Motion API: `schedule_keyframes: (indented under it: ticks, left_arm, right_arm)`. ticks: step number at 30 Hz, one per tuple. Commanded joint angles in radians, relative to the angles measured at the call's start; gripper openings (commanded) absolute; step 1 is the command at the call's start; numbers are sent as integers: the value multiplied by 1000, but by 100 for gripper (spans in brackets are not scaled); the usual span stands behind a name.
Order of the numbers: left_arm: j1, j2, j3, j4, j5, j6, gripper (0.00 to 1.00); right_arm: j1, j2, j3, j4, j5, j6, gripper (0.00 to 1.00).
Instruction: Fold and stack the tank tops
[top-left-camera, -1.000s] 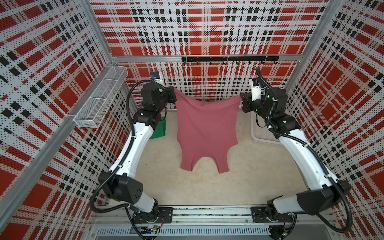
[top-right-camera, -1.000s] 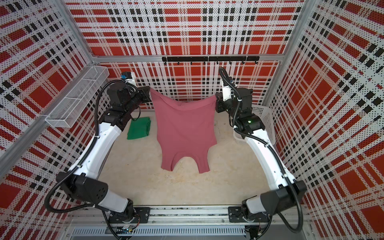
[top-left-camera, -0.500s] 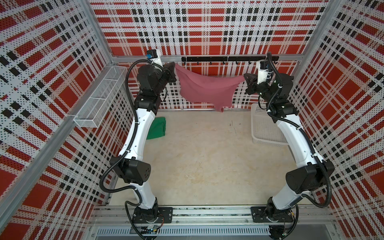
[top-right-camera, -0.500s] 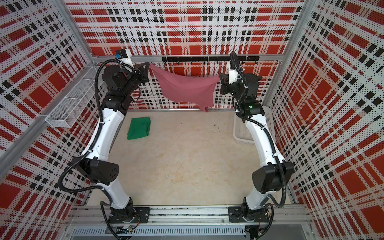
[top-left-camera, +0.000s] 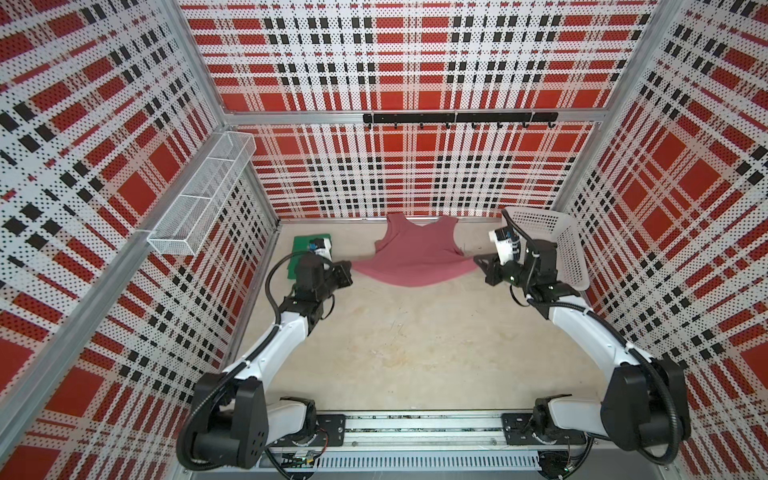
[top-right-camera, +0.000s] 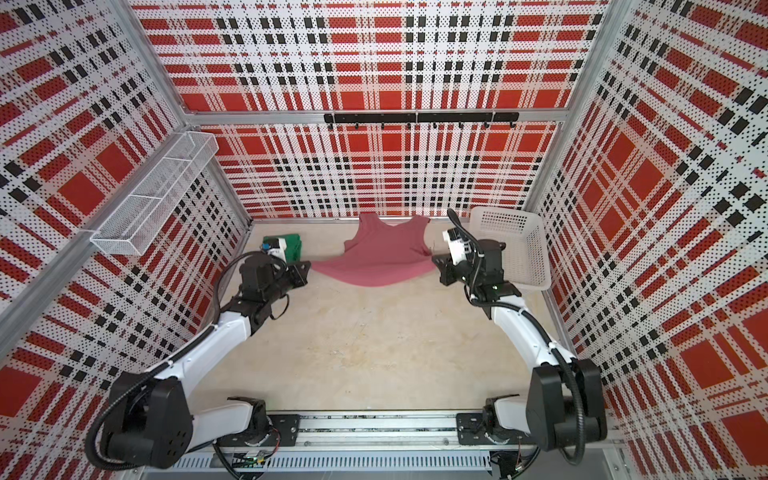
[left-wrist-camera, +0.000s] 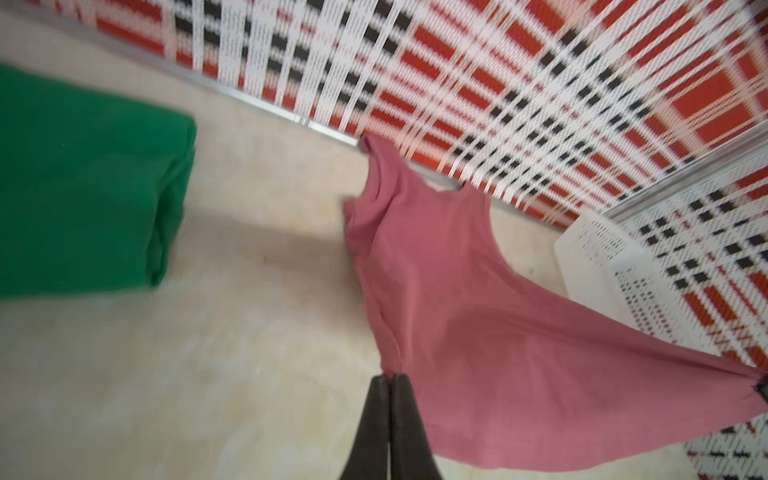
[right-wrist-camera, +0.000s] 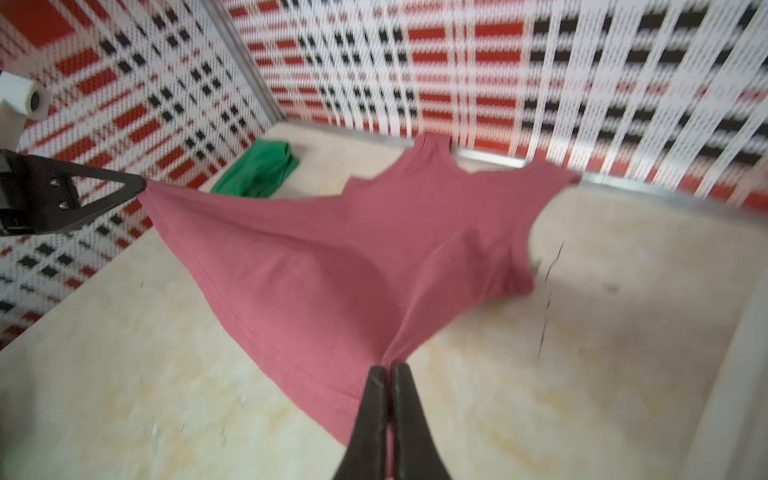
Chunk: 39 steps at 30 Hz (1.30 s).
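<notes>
Step in hand: the pink tank top (top-left-camera: 419, 257) is being spread out over the table (top-left-camera: 395, 332), apparently in readiness for folding.
Pink tank top: its straps are lying on the table against the rear wall (top-left-camera: 395, 183), while its hem is being held taut, clear of the surface.
Left gripper (left-wrist-camera: 388, 380): its jaws are being pressed together on one hem corner.
Right gripper (right-wrist-camera: 388, 370): its jaws are being pressed together on the other hem corner, just beside the white basket (top-left-camera: 569, 253).
Green tank top (top-right-camera: 293, 245): it is lying folded at the rear left, apart from the pink one.
Next move: an even setting-down of both corners is being called for, with tension enough to avoid creases; folding and stacking are not yet done.
</notes>
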Motion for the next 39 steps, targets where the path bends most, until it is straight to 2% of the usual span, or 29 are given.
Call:
schedule_keyframes:
  ticks: [1, 8, 9, 12, 15, 17, 19, 21, 24, 27, 29, 34, 39]
  left_arm:
    - [-9, -148, -134, 52, -15, -106, 0]
    - [-46, -405, -337, -166, -49, -267, 0]
    - [-58, -448, -360, -196, -62, -296, 2]
    - [-124, -564, -409, -267, -121, -386, 30]
    - [-189, -653, -388, -375, -214, -447, 42]
    - [-220, -695, -349, -439, -298, -469, 50]
    - [-223, -717, -300, -475, -361, -461, 52]
    - [-222, -689, -256, -460, -408, -424, 52]
    - [-222, -526, -220, -344, -387, -344, 52]
    - [-245, -238, -120, -170, -318, -224, 52]
    - [-267, -60, -18, -92, -299, -143, 52]
    - [-254, 373, 288, 46, -173, -28, 49]
    - [-227, 736, 590, 75, -35, -19, 45]
  right_arm:
    - [-3, -149, -122, 63, -83, 102, 0]
    - [14, -330, -266, -241, -73, 329, 0]
    - [25, -357, -281, -301, -66, 362, 4]
    - [49, -434, -300, -503, -21, 419, 17]
    - [54, -538, -301, -678, -63, 487, 25]
    - [54, -620, -279, -739, -51, 518, 30]
    - [54, -658, -235, -779, -10, 515, 36]
    - [54, -617, -196, -787, 79, 495, 37]
    - [79, -481, -157, -747, 219, 501, 36]
    - [242, -357, -108, -638, 454, 558, 28]
    - [328, -270, -83, -589, 552, 587, 24]
    - [451, -85, -114, -387, 561, 677, 20]
    - [489, 4, -191, -200, 555, 774, 18]
